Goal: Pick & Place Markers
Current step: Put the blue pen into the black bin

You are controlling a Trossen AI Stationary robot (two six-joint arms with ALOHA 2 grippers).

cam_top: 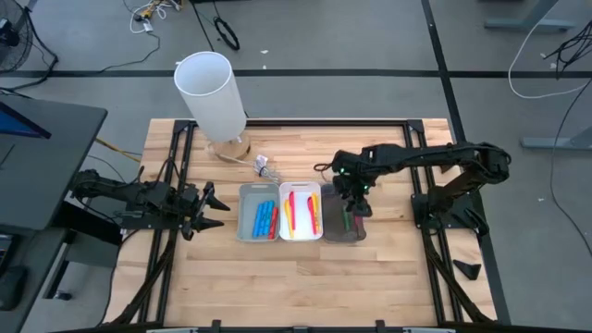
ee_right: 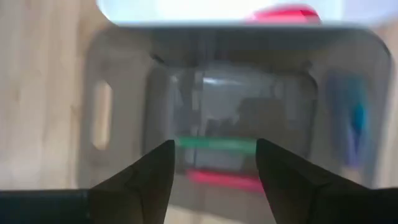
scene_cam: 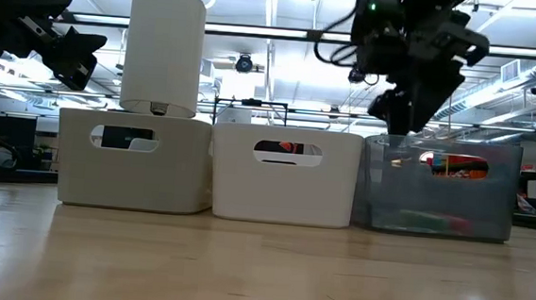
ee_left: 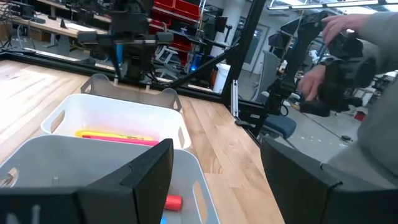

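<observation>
Workshop floor with loose cables all round a pale wooden table (cam_top: 296,277), a tall white cylinder (cam_top: 211,92) standing at its far side; three small trays sit touching in a row mid-table; sorting looks well along, since no marker lies loose on the wood that I can see; left grey tray (cam_top: 260,212) holds blue markers (cam_top: 264,218) with a red one beside them; middle white tray (cam_top: 301,211) holds yellow markers (cam_top: 289,214) and red/pink ones; right clear tray (cam_top: 344,222) holds a green marker (ee_right: 216,145) and a pink one (ee_right: 224,179) on its bottom, seen through the wall in the low view too; right gripper (ee_right: 213,163) hangs just above the clear tray, fingers apart at a middling gap and nothing between them, so my guess is a marker dropped or about to be fetched; left gripper (cam_top: 211,209) waits just left of the grey tray, fingers spread wide and empty; whether more sorting between trays is left, cannot tell; a person in a grey sleeve (ee_left: 379,68) stands at the near side of the table.
</observation>
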